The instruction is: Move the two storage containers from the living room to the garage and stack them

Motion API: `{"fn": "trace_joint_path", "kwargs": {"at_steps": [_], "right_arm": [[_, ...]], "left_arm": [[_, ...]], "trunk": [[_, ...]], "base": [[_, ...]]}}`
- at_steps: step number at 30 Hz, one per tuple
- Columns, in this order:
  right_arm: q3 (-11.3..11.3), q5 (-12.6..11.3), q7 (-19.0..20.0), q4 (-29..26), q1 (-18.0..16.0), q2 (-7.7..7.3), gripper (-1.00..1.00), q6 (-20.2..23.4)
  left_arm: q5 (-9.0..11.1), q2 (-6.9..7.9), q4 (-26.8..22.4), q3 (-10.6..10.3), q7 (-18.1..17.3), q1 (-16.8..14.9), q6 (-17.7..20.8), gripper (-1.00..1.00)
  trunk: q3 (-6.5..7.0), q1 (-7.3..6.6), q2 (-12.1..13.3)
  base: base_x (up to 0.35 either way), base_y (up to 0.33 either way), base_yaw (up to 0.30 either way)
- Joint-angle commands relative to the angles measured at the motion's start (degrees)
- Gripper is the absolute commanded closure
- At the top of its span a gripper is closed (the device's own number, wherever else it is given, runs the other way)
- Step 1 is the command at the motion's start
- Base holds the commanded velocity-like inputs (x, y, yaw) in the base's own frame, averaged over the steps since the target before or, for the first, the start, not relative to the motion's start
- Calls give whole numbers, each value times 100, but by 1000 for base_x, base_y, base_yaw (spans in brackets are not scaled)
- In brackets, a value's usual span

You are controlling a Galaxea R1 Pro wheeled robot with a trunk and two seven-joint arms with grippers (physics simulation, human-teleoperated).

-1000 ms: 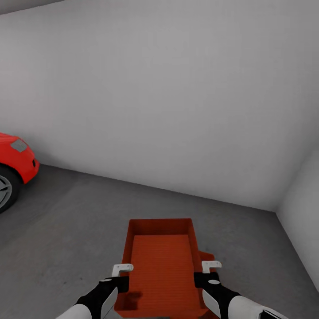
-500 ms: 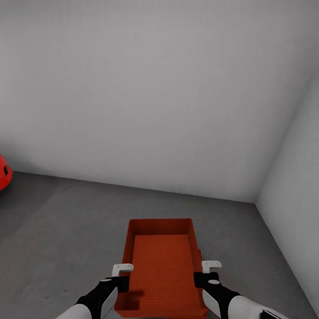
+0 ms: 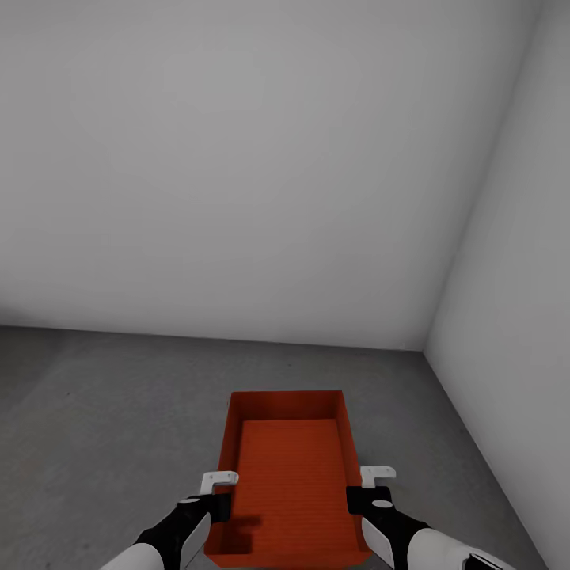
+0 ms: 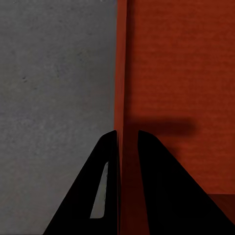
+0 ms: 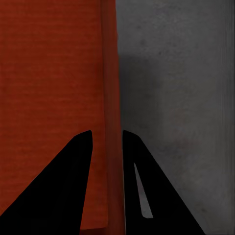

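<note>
Red-orange storage container (image 3: 289, 475) carried above the garage floor (image 3: 95, 412).
Left gripper (image 4: 126, 147) clamped on its left wall, right gripper (image 5: 108, 147) on its right wall.

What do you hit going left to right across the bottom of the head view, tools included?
Floor → left tool on the container's left wall → storage container → right tool on its right wall → floor again → side wall.
</note>
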Motion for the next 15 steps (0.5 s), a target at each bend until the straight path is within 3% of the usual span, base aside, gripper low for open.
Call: {"fn": "trace_joint_path", "kwargs": {"at_steps": [1,15], "right_arm": [[135,-140,-13,198,0,-4,100,8],[135,-140,-13,198,-3,-4,100,5]], "left_arm": [[92,5,-38,-161,18,-3,22,100],[92,5,-38,-161,18,-3,22,100]], "trunk": [[-6,0,-5],[-6,0,-5]], "base": [[0,0,-244],[0,0,-220]]}}
